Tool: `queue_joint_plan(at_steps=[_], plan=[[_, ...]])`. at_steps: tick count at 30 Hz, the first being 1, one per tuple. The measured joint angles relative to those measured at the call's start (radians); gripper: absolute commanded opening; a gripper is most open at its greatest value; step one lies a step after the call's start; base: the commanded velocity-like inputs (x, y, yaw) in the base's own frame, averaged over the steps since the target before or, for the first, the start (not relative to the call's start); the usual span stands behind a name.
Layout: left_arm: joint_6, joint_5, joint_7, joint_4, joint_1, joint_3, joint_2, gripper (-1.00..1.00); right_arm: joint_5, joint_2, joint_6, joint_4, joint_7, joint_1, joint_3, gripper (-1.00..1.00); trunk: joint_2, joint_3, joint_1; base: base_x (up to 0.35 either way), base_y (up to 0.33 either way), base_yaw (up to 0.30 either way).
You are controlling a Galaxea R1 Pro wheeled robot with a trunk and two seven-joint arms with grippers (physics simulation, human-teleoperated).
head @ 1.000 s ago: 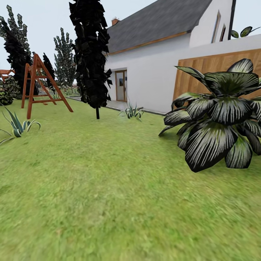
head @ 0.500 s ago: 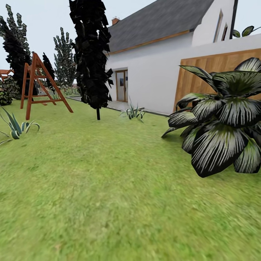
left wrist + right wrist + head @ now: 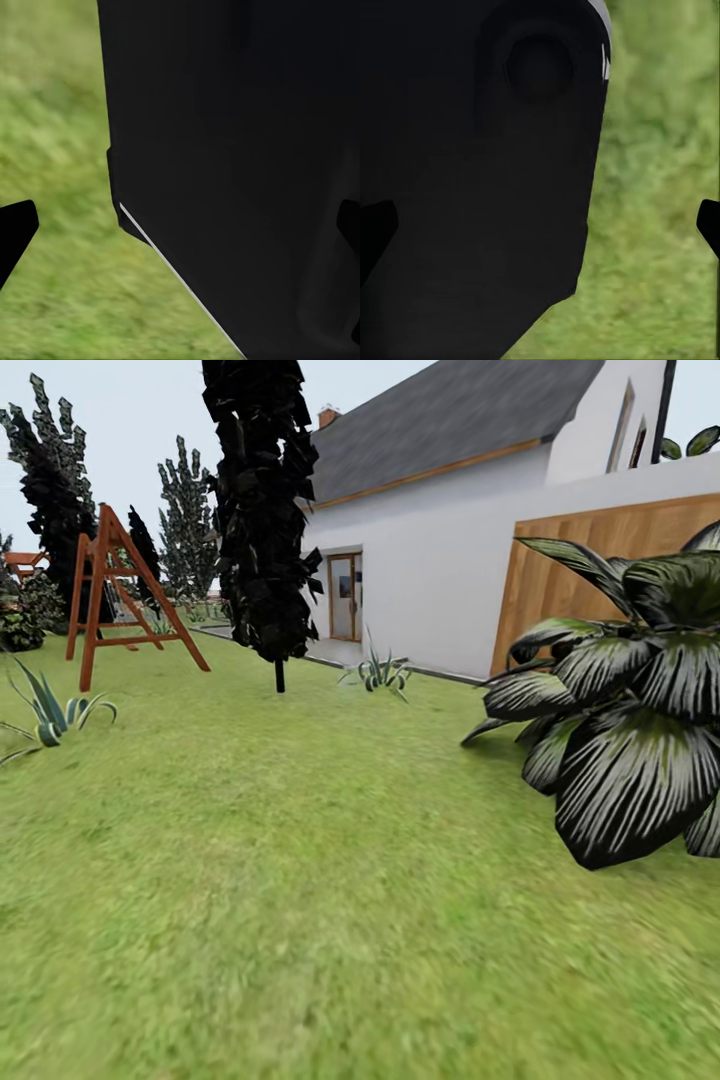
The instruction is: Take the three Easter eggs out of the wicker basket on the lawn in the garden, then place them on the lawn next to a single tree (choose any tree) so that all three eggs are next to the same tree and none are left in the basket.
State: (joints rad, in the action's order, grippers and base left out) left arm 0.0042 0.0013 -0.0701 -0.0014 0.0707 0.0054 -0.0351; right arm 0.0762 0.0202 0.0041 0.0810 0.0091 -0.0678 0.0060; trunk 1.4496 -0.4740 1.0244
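The head view looks out over the lawn (image 3: 300,880), a wide expanse of mottled green grass running from the near edge to the house.

- Tree (image 3: 262,510): a tall one with a dense, near-black blocky crown on a thin dark trunk stands toward the far edge of the lawn, in front of the white house (image 3: 430,570) with its grey roof and wooden door (image 3: 343,597).
- Swing frame (image 3: 115,595): a red-brown wooden A-frame stands near the far left edge of the lawn, with more dark trees (image 3: 50,490) behind it.
- Agave plants: one striped spiky agave (image 3: 50,710) sits at the left edge of the lawn; a second agave (image 3: 380,672) sits just beside the paved strip at the house wall, near the tree's base.
- Broad-leaved plant (image 3: 620,730): large dark leaves with pale streaks, at the right edge of the lawn, in front of a wooden fence panel (image 3: 600,570).

Left wrist view — dark finger tips at either side of the frame, a dark robot body part (image 3: 240,165) close before the camera, grass beyond. Right wrist view — the same arrangement, with a dark housing (image 3: 480,165) over grass. Both the left gripper and the right gripper are released.
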Motion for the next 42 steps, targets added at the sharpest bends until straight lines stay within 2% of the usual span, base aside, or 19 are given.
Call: queue_joint_plan(at_steps=[14,42], plan=[[0.000,0.000,0.000,0.000,0.000,0.000,0.000,1.00,0.000,0.000,0.003,0.000,0.001,0.000,0.000,1.00,0.000,0.000,0.000,0.314,0.150,0.235],[0.000,0.000,0.000,0.000,0.000,0.000,0.000,1.00,0.001,0.001,0.001,0.000,0.001,0.000,0.001,1.00,0.000,0.000,0.000,0.315,0.150,0.005]])
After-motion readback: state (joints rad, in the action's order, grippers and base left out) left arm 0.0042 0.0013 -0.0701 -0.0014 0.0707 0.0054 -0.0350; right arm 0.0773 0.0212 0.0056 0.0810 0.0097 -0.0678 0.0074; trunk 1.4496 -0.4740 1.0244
